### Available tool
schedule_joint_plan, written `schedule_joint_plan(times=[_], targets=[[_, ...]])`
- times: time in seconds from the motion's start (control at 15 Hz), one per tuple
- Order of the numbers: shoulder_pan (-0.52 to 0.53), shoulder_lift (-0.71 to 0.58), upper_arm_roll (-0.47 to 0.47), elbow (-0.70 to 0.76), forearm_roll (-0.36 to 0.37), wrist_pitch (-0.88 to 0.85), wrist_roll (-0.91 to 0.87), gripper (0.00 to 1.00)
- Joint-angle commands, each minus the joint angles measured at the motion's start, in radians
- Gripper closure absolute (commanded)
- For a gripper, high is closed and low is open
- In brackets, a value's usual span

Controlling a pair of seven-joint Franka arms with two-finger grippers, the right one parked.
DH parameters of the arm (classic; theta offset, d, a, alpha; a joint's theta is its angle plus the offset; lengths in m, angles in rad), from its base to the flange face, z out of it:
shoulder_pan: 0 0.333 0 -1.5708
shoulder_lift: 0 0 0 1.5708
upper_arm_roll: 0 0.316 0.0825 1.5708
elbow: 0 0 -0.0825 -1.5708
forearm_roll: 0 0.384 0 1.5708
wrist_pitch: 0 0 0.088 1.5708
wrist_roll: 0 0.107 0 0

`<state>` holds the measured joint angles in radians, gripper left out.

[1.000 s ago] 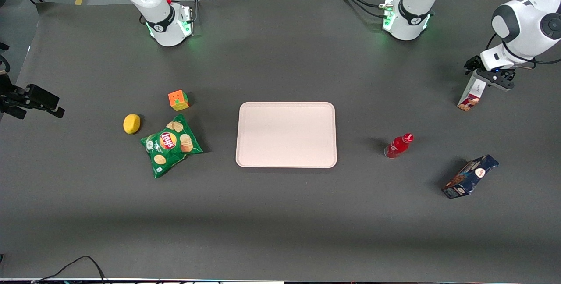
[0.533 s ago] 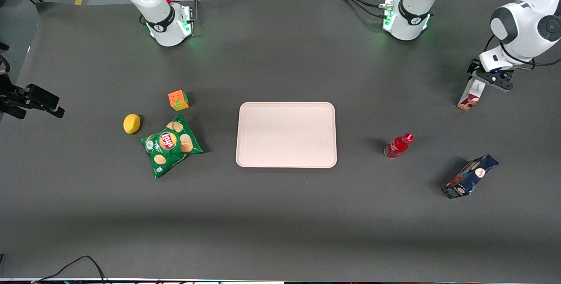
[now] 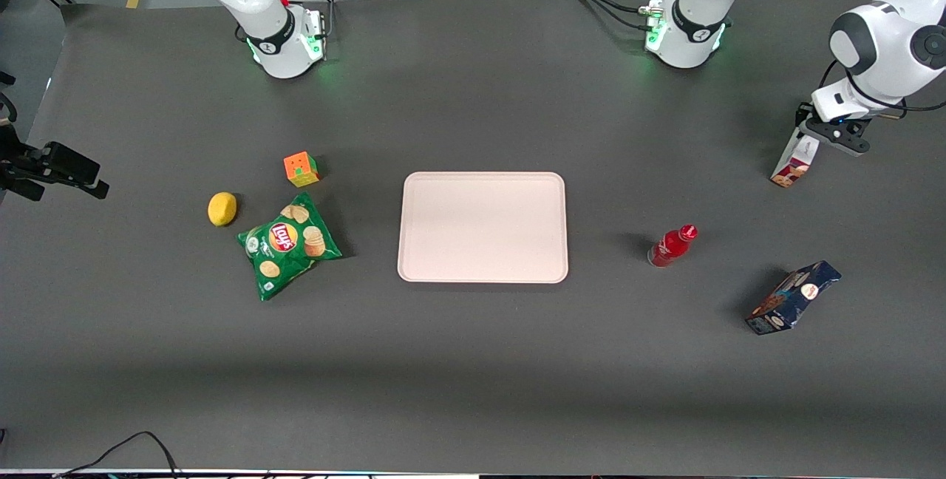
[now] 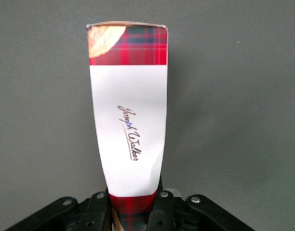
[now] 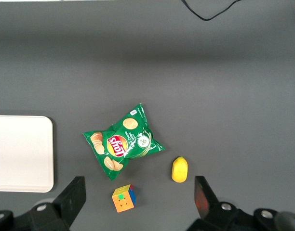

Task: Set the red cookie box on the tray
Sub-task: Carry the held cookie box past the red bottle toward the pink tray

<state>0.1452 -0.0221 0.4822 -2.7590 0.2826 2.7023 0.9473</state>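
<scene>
"Joseph Walker"-style script on white panel of red cookie box (image 4: 130, 120), plaid band and cookie picture at the end away from gripper (image 4: 130, 211); "Lay's" on green chip bag (image 3: 288, 245). Box (image 3: 794, 161) at working arm's end of table, well apart from tray (image 3: 482, 272), long axis tilted, upper end clamped between fingers (image 4: 99, 211).

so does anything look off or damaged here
The red cookie box looks pinched: in the left wrist view its white panel narrows and creases where the gripper clamps it. In the front view it still rests on the table at the working arm's end, far from the tray. Nothing is spilled.
</scene>
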Motion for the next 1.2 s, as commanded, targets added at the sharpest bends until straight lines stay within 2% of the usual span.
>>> schedule_joint_plan(times=[0.0,0.13,0.33,0.6,0.87,1.13], targets=[[-0.001,-0.033,-0.002,0.048,0.003,-0.04,0.008,0.9],[-0.013,-0.051,-0.023,0.109,-0.008,-0.137,-0.025,0.9],[-0.03,-0.105,-0.144,0.217,-0.061,-0.281,-0.16,0.9],[-0.059,-0.11,-0.295,0.505,-0.258,-0.672,-0.335,0.91],[-0.085,-0.107,-0.471,0.743,-0.264,-0.873,-0.646,0.91],[-0.125,-0.033,-0.644,0.942,-0.272,-0.936,-0.986,0.91]])
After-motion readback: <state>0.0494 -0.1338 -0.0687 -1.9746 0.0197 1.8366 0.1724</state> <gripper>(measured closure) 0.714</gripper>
